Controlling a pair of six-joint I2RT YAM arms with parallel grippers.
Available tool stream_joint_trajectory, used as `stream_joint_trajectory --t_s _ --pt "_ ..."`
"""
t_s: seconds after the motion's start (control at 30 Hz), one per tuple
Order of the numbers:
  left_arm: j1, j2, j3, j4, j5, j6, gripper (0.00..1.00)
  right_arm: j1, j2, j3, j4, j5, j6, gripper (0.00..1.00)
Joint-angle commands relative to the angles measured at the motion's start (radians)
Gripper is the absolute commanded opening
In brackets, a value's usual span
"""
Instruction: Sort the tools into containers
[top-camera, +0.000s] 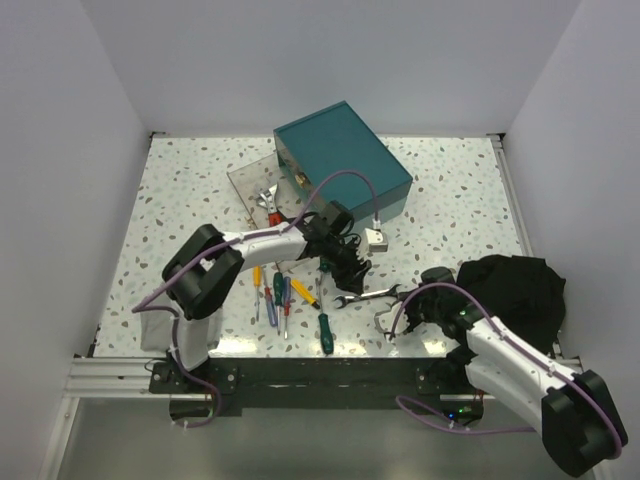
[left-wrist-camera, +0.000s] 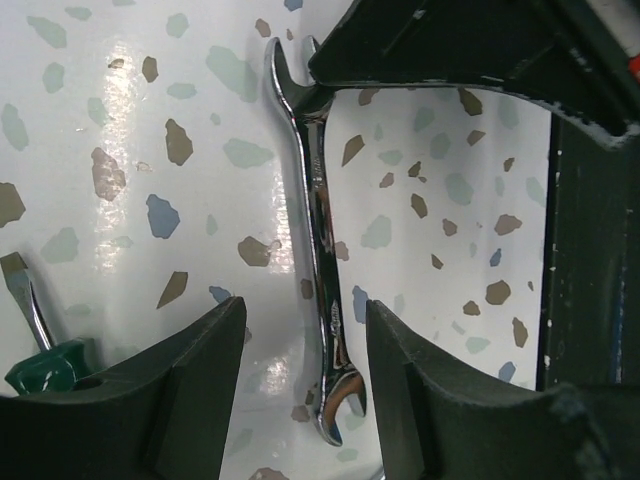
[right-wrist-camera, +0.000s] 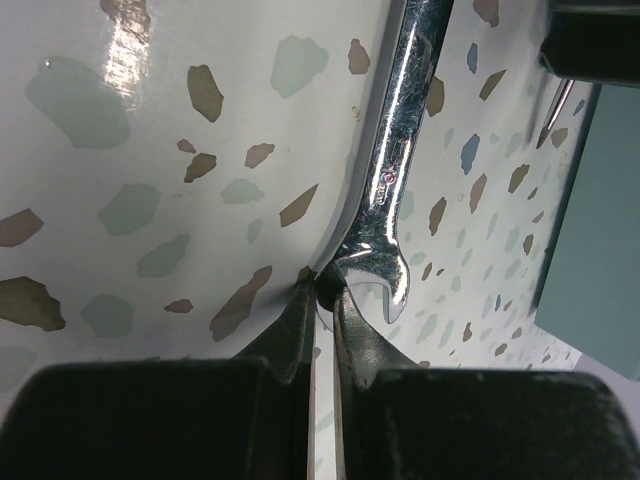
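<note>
While the left hand (left-wrist-camera: 303, 340) gapes astride the silver wrench (left-wrist-camera: 318, 220), its far tip is covered; right hand (right-wrist-camera: 322, 300) pinched closed alongside.

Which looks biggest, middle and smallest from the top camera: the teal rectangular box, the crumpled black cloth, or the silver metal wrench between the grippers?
1. teal rectangular box.
2. crumpled black cloth, only a bit smaller.
3. silver metal wrench, smallest by far.

A drawer (top-camera: 250, 182) holding a wrench (top-camera: 266, 203) sits just left of the box (top-camera: 343, 160), screwdrivers (top-camera: 276, 296) and an open-end wrench (top-camera: 366, 295) lie before the box, and a cloth (top-camera: 518, 285) lies front-right of it.
</note>
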Motion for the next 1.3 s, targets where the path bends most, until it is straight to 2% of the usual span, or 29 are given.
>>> stream_joint_trajectory --t_s 0.0,0.23,0.5,0.6,0.73,0.77,0.8,0.83,0.87,0.9,0.97,1.07,1.13,1.17,1.2,1.27 --pt "-0.021 0.062 0.062 0.021 -0.013 0.04 0.56 0.001 -0.004 -0.033 -0.051 0.026 0.004 0.0" --pt "-0.045 0.148 0.113 0.012 0.025 0.014 0.52 0.001 0.022 -0.027 -0.025 0.028 0.004 0.0" --pt "-0.051 0.208 0.142 -0.074 0.095 0.028 0.34 0.003 0.059 -0.03 0.043 0.031 0.024 0.0" --pt "-0.051 0.212 0.14 -0.079 0.103 0.028 0.25 0.001 0.06 -0.035 0.06 0.035 0.032 0.0" --pt "-0.05 0.22 0.15 -0.082 0.106 0.023 0.02 0.0 0.046 -0.032 0.066 0.045 0.049 0.0" --pt "-0.048 0.218 0.16 -0.086 0.106 0.026 0.0 0.001 0.037 -0.021 0.058 0.051 0.072 0.0" --pt "-0.047 0.218 0.166 -0.1 0.103 0.03 0.0 0.001 0.022 -0.004 0.025 0.055 0.09 0.03" --pt "-0.045 0.214 0.18 -0.111 0.099 0.043 0.0 0.001 -0.036 0.055 -0.007 0.046 0.124 0.21" --pt "-0.042 0.209 0.188 -0.121 0.097 0.051 0.0 0.001 -0.07 0.103 -0.058 0.025 0.171 0.28" --pt "-0.036 0.205 0.194 -0.138 0.089 0.059 0.0 0.001 -0.111 0.163 -0.174 0.006 0.185 0.33" --pt "-0.028 0.189 0.223 -0.161 0.088 0.079 0.0 0.001 -0.182 0.353 -0.25 -0.038 0.252 0.43" --pt "-0.019 0.175 0.294 -0.213 0.099 0.106 0.0 0.003 -0.155 0.572 -0.357 -0.02 0.344 0.46" --pt "-0.01 0.166 0.356 -0.247 0.117 0.106 0.0 -0.002 -0.129 0.654 -0.318 0.053 0.412 0.47" --pt "-0.007 0.16 0.378 -0.256 0.132 0.102 0.0 -0.001 -0.116 0.657 -0.251 0.096 0.526 0.47" --pt "0.002 0.157 0.402 -0.275 0.143 0.099 0.0 0.0 -0.106 0.654 -0.095 0.199 0.579 0.47" --pt "0.015 0.134 0.467 -0.279 0.169 0.077 0.0 -0.002 -0.043 0.666 0.027 0.294 0.717 0.5"
